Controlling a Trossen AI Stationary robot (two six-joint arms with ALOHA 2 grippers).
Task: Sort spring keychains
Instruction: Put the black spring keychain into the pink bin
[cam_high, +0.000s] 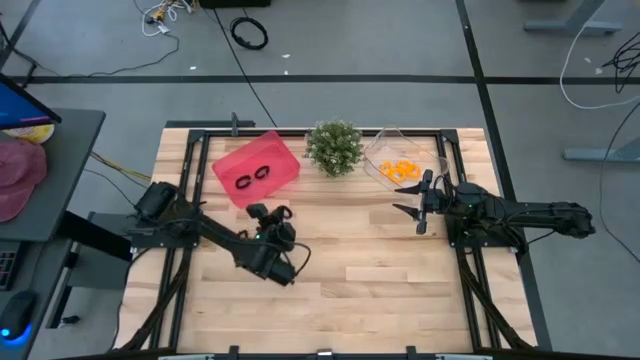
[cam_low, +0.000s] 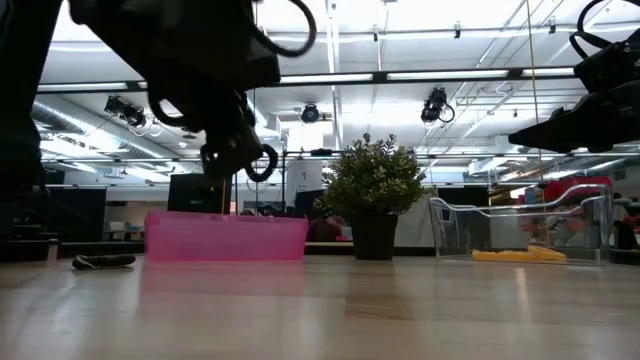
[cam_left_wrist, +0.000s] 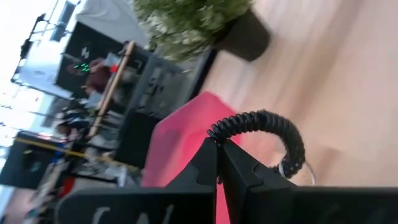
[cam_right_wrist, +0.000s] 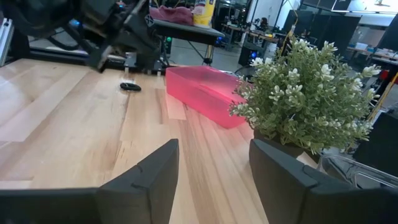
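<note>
My left gripper is shut on a black spring keychain, in the air just in front of the pink tray. Two black keychains lie in that tray. Several orange keychains lie in the clear tray at the far right. Another black keychain lies flat on the table near my left arm; it also shows in the low view. My right gripper is open and empty, in front of the clear tray. My left gripper pinches the black keychain's coil between its two shut fingers, at one side of the loop. The rest of the loop and its metal ring stick out past the fingertips. The keychain is lifted clear of the table.
A potted plant stands between the two trays at the table's far edge. Bare wood lies in the middle and along the near side of the table.
</note>
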